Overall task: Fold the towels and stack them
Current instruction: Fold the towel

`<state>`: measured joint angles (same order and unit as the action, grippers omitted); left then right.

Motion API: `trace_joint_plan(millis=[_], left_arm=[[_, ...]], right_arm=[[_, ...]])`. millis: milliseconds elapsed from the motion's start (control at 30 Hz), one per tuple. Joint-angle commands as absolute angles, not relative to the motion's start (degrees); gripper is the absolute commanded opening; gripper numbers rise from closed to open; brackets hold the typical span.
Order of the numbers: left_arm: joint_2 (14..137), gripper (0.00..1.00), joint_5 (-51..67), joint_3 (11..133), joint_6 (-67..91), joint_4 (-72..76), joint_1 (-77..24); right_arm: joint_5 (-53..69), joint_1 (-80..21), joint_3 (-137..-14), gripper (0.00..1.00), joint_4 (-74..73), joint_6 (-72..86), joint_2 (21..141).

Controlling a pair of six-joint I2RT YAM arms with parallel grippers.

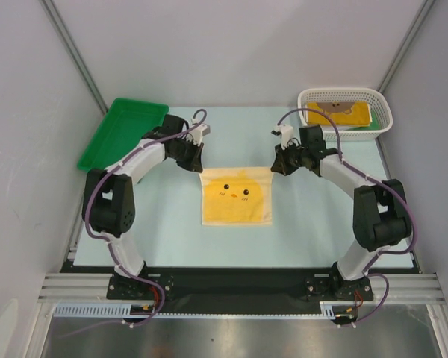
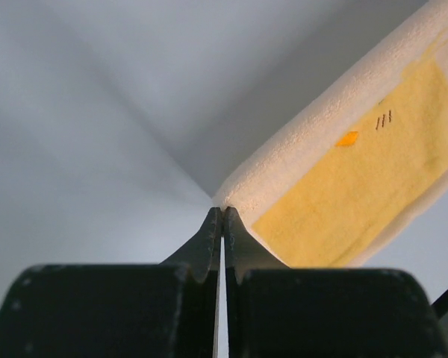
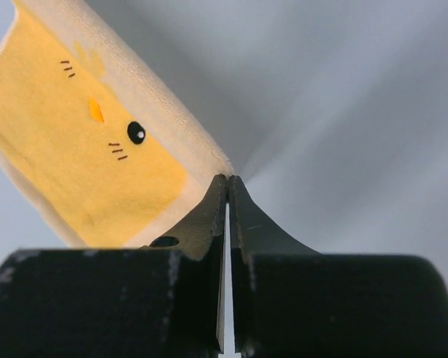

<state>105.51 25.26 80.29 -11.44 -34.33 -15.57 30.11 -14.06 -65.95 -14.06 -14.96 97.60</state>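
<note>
Left fingers pinched shut on towel, far-left corner; right fingers clamped on far-right corner. Towel, chick face up, far edge lifted off surface.

Green tray far left, basket far right; bare mat flanks yellow towel.
</note>
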Motion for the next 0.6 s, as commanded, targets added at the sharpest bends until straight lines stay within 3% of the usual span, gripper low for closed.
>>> trace_joint_plan(millis=[0, 567], left_arm=[[100.12, 0.0, 23.38, 77.18, -11.43, -33.13, -15.03], [88.69, 0.0, 17.76, 59.77, -4.4, -31.03, -21.18]], right_arm=[[24.27, -15.29, -61.97, 0.0, -10.81, -13.36, 93.52], [12.75, -24.25, -49.05, 0.0, -12.65, -1.76, 85.26]])
